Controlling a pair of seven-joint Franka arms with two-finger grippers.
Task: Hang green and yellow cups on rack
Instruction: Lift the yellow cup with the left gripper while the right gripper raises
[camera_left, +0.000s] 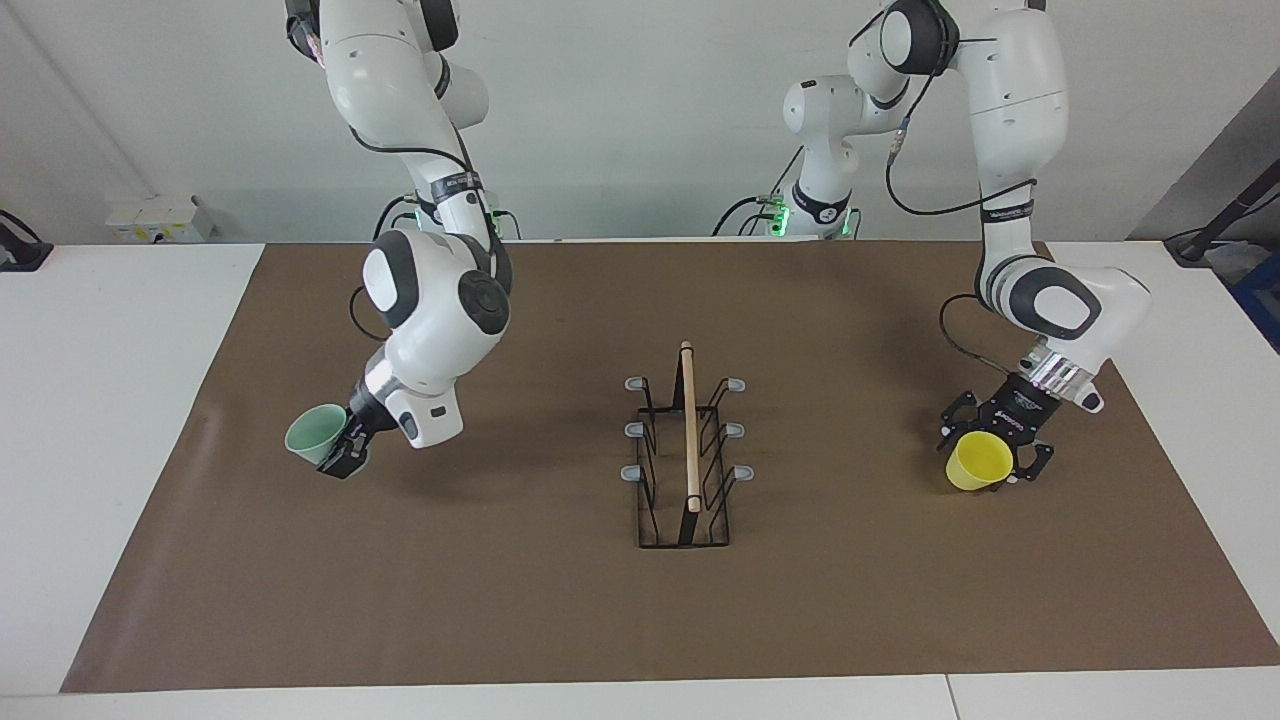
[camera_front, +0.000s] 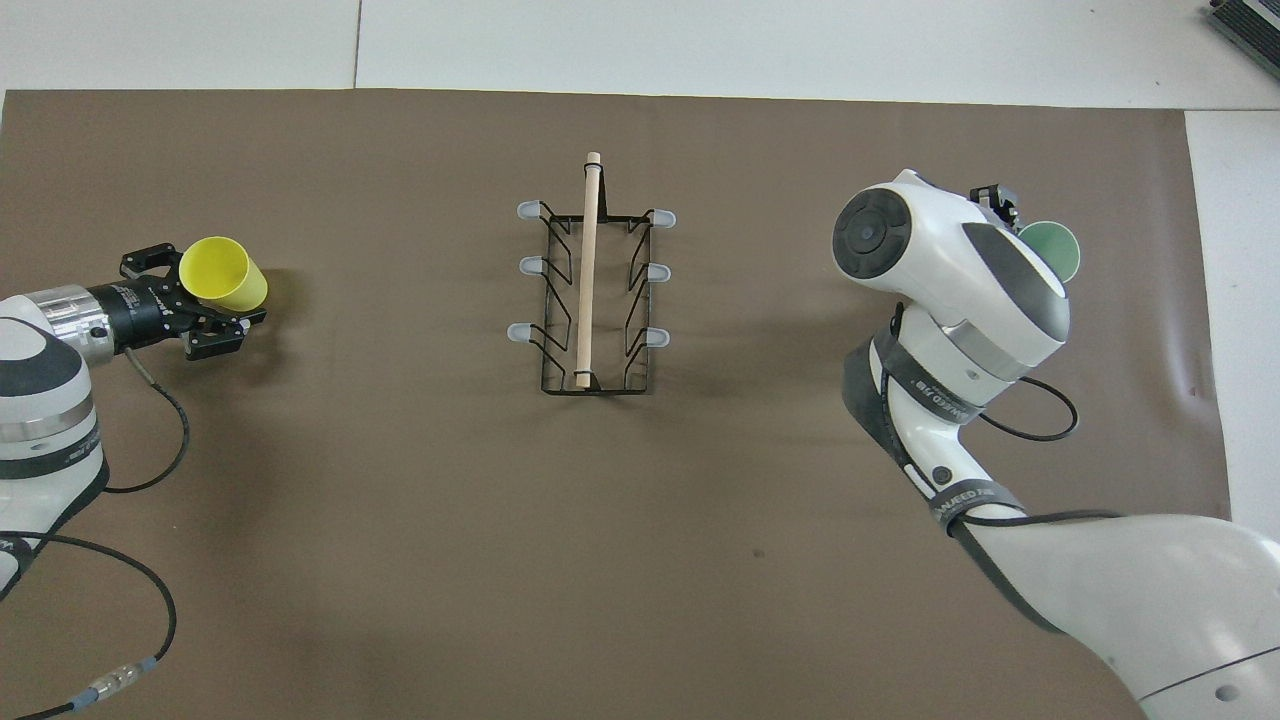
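**Green cup is in hand, yellow one about to get grabbed**

First up is the right gripper (camera_left: 340, 456). It's clamped around the mint green cup (camera_left: 315, 433) and holds it tipped in the air, mouth angled up. It's over the brown mat (camera_left: 600, 620), toward the edge at the right arm's end of the table. My guess is the grip around the outside is on purpose. It leaves the inside of the cup free, so it can be flipped mouth-down onto a peg.

The black wire rack (camera_left: 689, 430) sits in the middle of the mat, with its wooden rod handle pointing straight away from the robots. All six grey-tipped pegs (camera_left: 631, 472) are bare, three along each side, so nothing has been hung yet. Parked in the middle like that, each arm gets its own row of pegs, which seems like the point.

The yellow cup (camera_left: 978, 460) looks to be standing upright on the mat, near the edge at the left arm's end and roughly level with the rack. Its mouth faces up. That gripper is down low with its jaws spread wide on either side of the cup, and it isn't squeezing. I'd say it's lining up a grab to match the green one. I can't tell whether a finger is already touching the cup.
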